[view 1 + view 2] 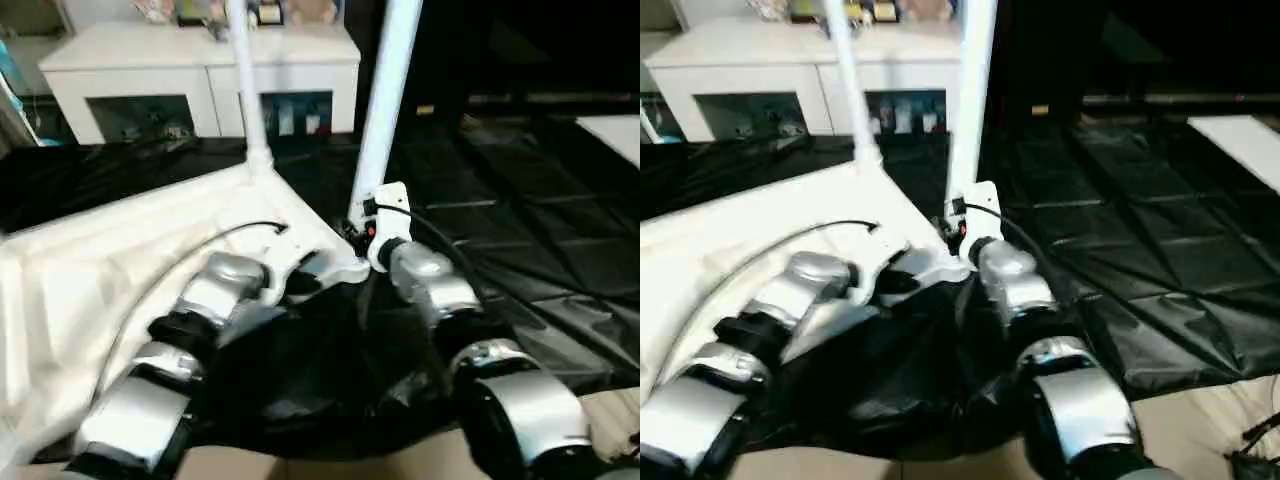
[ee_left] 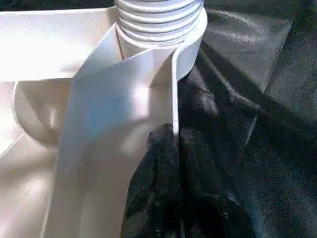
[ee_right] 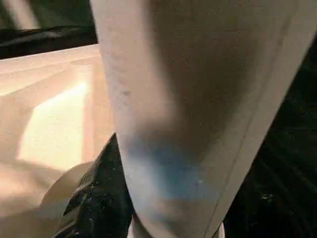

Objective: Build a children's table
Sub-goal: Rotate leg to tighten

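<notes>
The white table top (image 1: pixel 90 270) lies upside down on black sheeting. Two white legs stand upright from its corners: a far one (image 1: pixel 246 80) and a near one (image 1: pixel 386 100). My left gripper (image 2: pixel 174 138) is shut on the top's thin rim, just below the near corner socket (image 2: pixel 188 49), where the leg's ribbed end (image 2: pixel 161 17) sits. My right gripper (image 1: pixel 368 232) is closed around the near leg (image 3: pixel 188 109) low down, close above the socket. One black finger (image 3: pixel 94 206) shows beside the leg.
A white cabinet (image 1: pixel 200 60) with glass doors stands behind the table top. Crinkled black sheeting (image 1: pixel 520 230) covers the floor to the right. A white panel (image 1: pixel 615 130) lies at the far right edge. A black cable (image 1: pixel 200 245) runs along my left forearm.
</notes>
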{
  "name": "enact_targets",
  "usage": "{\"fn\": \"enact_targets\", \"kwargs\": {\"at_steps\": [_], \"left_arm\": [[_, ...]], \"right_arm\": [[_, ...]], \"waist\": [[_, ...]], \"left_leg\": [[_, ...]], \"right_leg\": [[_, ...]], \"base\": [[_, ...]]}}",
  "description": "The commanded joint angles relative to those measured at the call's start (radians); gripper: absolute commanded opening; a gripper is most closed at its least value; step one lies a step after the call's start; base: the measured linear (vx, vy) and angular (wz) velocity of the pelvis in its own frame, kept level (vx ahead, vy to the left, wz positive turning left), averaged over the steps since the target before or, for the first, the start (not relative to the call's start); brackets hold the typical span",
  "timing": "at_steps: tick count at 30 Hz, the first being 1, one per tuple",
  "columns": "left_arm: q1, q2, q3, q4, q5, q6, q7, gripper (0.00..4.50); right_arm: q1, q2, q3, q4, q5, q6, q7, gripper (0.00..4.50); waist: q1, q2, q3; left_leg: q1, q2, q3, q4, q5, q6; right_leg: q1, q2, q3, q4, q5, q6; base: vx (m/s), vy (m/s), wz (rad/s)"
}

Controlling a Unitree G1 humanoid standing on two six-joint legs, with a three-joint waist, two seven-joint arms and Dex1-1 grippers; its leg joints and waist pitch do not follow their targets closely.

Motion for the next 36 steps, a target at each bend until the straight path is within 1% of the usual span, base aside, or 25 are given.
{"fn": "enact_targets", "kwargs": {"at_steps": [1,2,3,4,5,6,7,8,9,10,12,13,14,18,21,22,25,29,30,32,33,34,35,36], "left_arm": [[-0.014,-0.074,-0.029,0.039,0.001,0.019,0.025,0.00],[-0.015,-0.075,-0.029,0.040,0.001,0.019,0.025,0.00],[-0.019,-0.078,-0.027,0.043,0.001,0.022,0.032,0.00],[-0.019,-0.078,-0.027,0.043,0.001,0.022,0.032,0.00],[-0.022,-0.077,-0.023,0.044,0.002,0.024,0.033,0.00],[-0.022,-0.077,-0.023,0.044,0.003,0.024,0.033,0.00],[-0.024,-0.075,-0.019,0.045,0.005,0.024,0.034,0.00],[-0.024,-0.073,-0.018,0.048,0.006,0.021,0.034,0.00],[-0.023,-0.069,-0.017,0.050,0.006,0.019,0.034,0.00],[-0.022,-0.069,-0.016,0.051,0.007,0.020,0.034,0.00],[-0.020,-0.065,-0.016,0.051,0.007,0.020,0.035,0.00],[-0.018,-0.063,-0.016,0.052,0.007,0.019,0.034,0.00],[-0.018,-0.063,-0.016,0.052,0.007,0.019,0.034,0.00],[-0.009,-0.054,-0.018,0.045,0.006,0.021,0.021,0.00],[-0.007,-0.050,-0.017,0.045,0.006,0.019,0.016,0.00],[-0.006,-0.048,-0.017,0.042,0.006,0.019,0.014,0.00],[-0.006,-0.044,-0.017,0.038,0.005,0.021,0.010,0.00],[-0.009,-0.042,-0.015,0.042,0.005,0.019,0.007,0.00],[-0.010,-0.042,-0.015,0.043,0.005,0.018,0.007,0.00],[-0.013,-0.041,-0.015,0.047,0.006,0.015,0.006,0.00],[-0.014,-0.041,-0.015,0.048,0.006,0.015,0.006,0.00],[-0.015,-0.039,-0.014,0.048,0.006,0.014,0.005,0.00],[-0.016,-0.038,-0.014,0.048,0.007,0.013,0.003,0.00],[-0.017,-0.037,-0.014,0.049,0.007,0.012,0.001,0.00]], "right_arm": [[0.069,0.064,-0.005,0.148,0.003,0.132,-0.063,1.86],[0.069,0.064,-0.005,0.148,0.002,0.132,-0.063,1.86],[0.069,0.073,0.000,0.149,-0.009,0.136,-0.072,1.86],[0.069,0.073,0.000,0.149,-0.009,0.136,-0.072,1.86],[0.067,0.077,0.009,0.152,-0.018,0.132,-0.076,1.86],[0.067,0.078,0.009,0.152,-0.018,0.132,-0.076,1.86],[0.064,0.080,0.007,0.156,-0.019,0.130,-0.086,1.86],[0.063,0.081,0.005,0.158,-0.018,0.130,-0.090,1.86],[0.062,0.082,0.000,0.159,-0.017,0.130,-0.100,1.86],[0.062,0.082,-0.001,0.159,-0.017,0.130,-0.102,1.86],[0.060,0.083,-0.003,0.160,-0.022,0.129,-0.110,1.86],[0.060,0.082,-0.004,0.160,-0.026,0.129,-0.112,1.86],[0.060,0.082,-0.004,0.160,-0.026,0.129,-0.112,1.86],[0.057,0.079,0.015,0.162,-0.054,0.131,-0.094,1.86],[0.058,0.079,0.031,0.163,-0.073,0.129,-0.074,1.86],[0.059,0.079,0.040,0.164,-0.081,0.127,-0.064,1.86],[0.058,0.082,0.047,0.167,-0.087,0.127,-0.051,1.86],[0.055,0.083,0.052,0.167,-0.095,0.113,-0.025,1.86],[0.054,0.083,0.052,0.166,-0.095,0.113,-0.023,2.20],[0.052,0.082,0.053,0.163,-0.100,0.109,-0.014,2.58],[0.051,0.082,0.053,0.163,-0.101,0.108,-0.013,2.58],[0.050,0.081,0.052,0.160,-0.102,0.107,-0.006,2.76],[0.049,0.080,0.050,0.157,-0.102,0.107,-0.001,2.90],[0.047,0.078,0.051,0.154,-0.104,0.102,0.003,3.00]], "waist": [[-0.018,0.010,-0.003],[-0.018,0.015,-0.003],[-0.023,0.013,-0.004],[-0.026,0.021,-0.004],[-0.026,0.022,-0.004],[-0.026,0.022,-0.006],[-0.025,0.017,-0.005],[-0.025,0.015,-0.006],[-0.025,0.012,-0.007],[-0.024,0.013,-0.007],[-0.024,0.012,-0.007],[-0.024,0.010,-0.007],[-0.024,0.011,-0.006],[-0.024,0.008,-0.005],[-0.025,0.010,-0.004],[-0.027,0.005,-0.004],[-0.028,0.007,-0.002],[-0.033,0.007,-0.001],[-0.033,0.008,-0.001],[-0.036,0.009,0.001],[-0.036,0.010,0.001],[-0.037,0.008,0.001],[-0.038,0.008,0.000],[-0.038,0.010,0.003]], "left_leg": [[0.017,0.027,-0.032,-0.092,-0.595,0.024],[0.020,0.027,-0.033,-0.094,-0.606,0.026],[0.014,0.031,-0.038,-0.101,-0.614,0.028],[0.006,0.036,-0.044,-0.111,-0.627,0.025],[0.002,0.038,-0.047,-0.114,-0.633,0.023],[0.001,0.037,-0.050,-0.116,-0.636,0.019],[0.001,0.035,-0.048,-0.115,-0.626,0.022],[0.003,0.033,-0.046,-0.113,-0.620,0.023],[0.000,0.032,-0.045,-0.112,-0.598,0.028],[-0.005,0.033,-0.045,-0.112,-0.581,0.031],[-0.010,0.035,-0.045,-0.114,-0.570,0.030],[-0.009,0.034,-0.044,-0.112,-0.569,0.030],[-0.008,0.034,-0.043,-0.112,-0.570,0.031],[-0.012,0.035,-0.044,-0.114,-0.564,0.030],[-0.012,0.035,-0.046,-0.116,-0.574,0.028],[-0.014,0.035,-0.046,-0.117,-0.577,0.028],[-0.013,0.036,-0.048,-0.118,-0.587,0.026],[-0.010,0.034,-0.048,-0.117,-0.597,0.028],[-0.010,0.034,-0.048,-0.117,-0.596,0.028],[-0.008,0.034,-0.049,-0.117,-0.605,0.028],[-0.006,0.033,-0.050,-0.116,-0.610,0.028],[-0.009,0.034,-0.049,-0.115,-0.607,0.028],[-0.011,0.034,-0.052,-0.118,-0.604,0.029],[-0.011,0.035,-0.051,-0.119,-0.615,0.029]], "right_leg": [[-0.019,-0.046,-0.001,-0.125,-0.689,-0.022],[-0.018,-0.046,-0.006,-0.127,-0.678,-0.020],[-0.006,-0.051,-0.012,-0.127,-0.645,-0.023],[0.007,-0.055,-0.015,-0.123,-0.603,-0.028],[0.011,-0.057,-0.015,-0.121,-0.590,-0.030],[0.013,-0.060,-0.011,-0.121,-0.569,-0.037],[0.007,-0.062,-0.006,-0.122,-0.573,-0.044],[0.003,-0.064,-0.002,-0.123,-0.580,-0.047],[0.003,-0.067,0.003,-0.122,-0.593,-0.053],[0.003,-0.069,0.006,-0.121,-0.597,-0.057],[0.003,-0.069,0.009,-0.119,-0.587,-0.062],[0.002,-0.069,0.009,-0.119,-0.593,-0.062],[0.001,-0.069,0.008,-0.121,-0.601,-0.060],[0.002,-0.070,0.009,-0.121,-0.605,-0.056],[0.001,-0.070,0.008,-0.122,-0.611,-0.052],[0.001,-0.069,0.008,-0.122,-0.612,-0.049],[-0.001,-0.072,0.009,-0.122,-0.628,-0.045],[-0.005,-0.071,0.008,-0.126,-0.646,-0.039],[-0.004,-0.072,0.008,-0.126,-0.648,-0.039],[-0.007,-0.071,0.006,-0.129,-0.659,-0.035],[-0.008,-0.071,0.005,-0.130,-0.663,-0.038],[-0.007,-0.071,0.004,-0.130,-0.662,-0.033],[-0.003,-0.072,0.003,-0.129,-0.657,-0.035],[-0.006,-0.071,0.002,-0.131,-0.662,-0.031]], "base": [[0.000,0.000,0.00],[0.000,0.000,0.00],[0.000,0.000,0.00],[0.000,0.000,0.00],[0.000,0.000,0.00],[0.000,0.000,0.00],[0.000,0.000,0.00],[0.000,0.000,0.00],[0.000,0.000,0.00],[0.000,0.000,0.00],[0.000,0.000,0.00],[0.000,0.000,0.00],[0.000,0.000,0.00],[0.000,0.000,0.00],[0.000,0.000,0.00],[0.000,0.000,0.00],[0.000,0.000,0.00],[0.000,0.000,0.00],[0.000,0.000,0.00],[0.000,0.000,0.00],[0.000,0.000,0.00],[0.000,0.000,0.00],[0.000,0.000,0.00],[0.000,0.000,0.00]]}}
